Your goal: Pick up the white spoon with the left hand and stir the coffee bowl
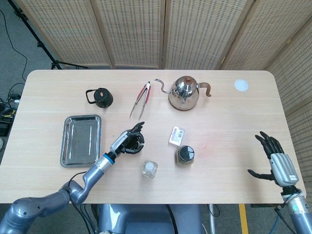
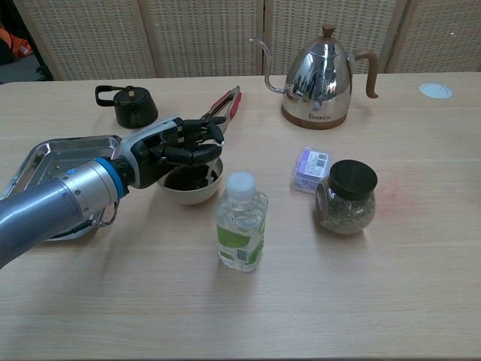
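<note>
so: one coffee bowl (image 2: pixel 194 184), one left hand (image 2: pixel 169 148) over it.

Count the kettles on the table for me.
2: a small black kettle at the far left, and a shiny steel gooseneck kettle at the far middle. None seem hidden.

The head view looks steeply down from high above, taking in the whole table (image 1: pixel 234 161) against folding screens. The chest view sits low and close at the near edge, facing across. Both share the kettle (image 1: pixel 184 92) (image 2: pixel 322 79), bowl and bottle.
</note>
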